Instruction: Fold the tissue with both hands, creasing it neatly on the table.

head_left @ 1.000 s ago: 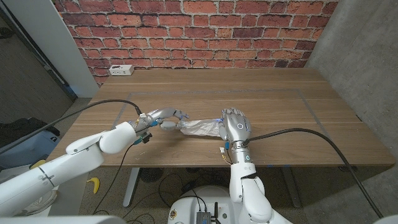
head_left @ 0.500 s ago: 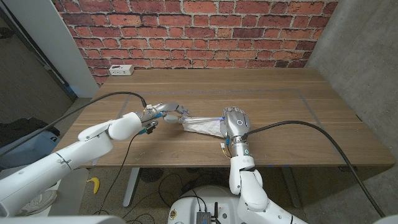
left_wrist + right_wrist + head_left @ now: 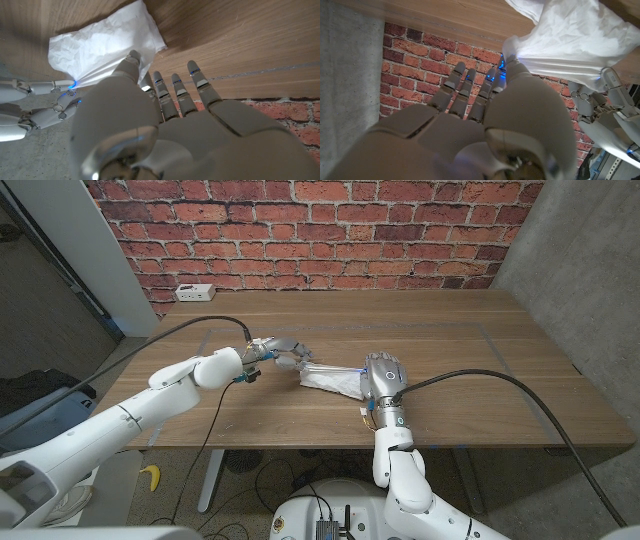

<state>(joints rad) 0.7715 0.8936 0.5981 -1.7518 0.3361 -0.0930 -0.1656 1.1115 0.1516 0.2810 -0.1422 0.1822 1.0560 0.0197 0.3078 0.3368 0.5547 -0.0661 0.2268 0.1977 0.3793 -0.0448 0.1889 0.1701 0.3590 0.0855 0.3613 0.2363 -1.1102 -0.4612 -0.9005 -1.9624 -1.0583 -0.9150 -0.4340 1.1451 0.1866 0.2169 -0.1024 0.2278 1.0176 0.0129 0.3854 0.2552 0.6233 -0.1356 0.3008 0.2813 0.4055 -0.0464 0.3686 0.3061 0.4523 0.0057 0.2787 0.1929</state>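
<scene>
Wooden surface [image 3: 450,380]: left hand [image 3: 281,351] and right hand [image 3: 383,373] each pinch the tissue [image 3: 330,379], stretched between them. Looks mid-fold; next, lower the tissue to the table and let go

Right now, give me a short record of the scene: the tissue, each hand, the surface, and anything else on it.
tissue: white, crumpled, stretched between both hands
left hand: pinches the tissue's left end
right hand: back up, holds the tissue's right end
surface: wooden table with faint taped outline
other: white power strip at the table's far left corner
backdrop: red brick wall
</scene>
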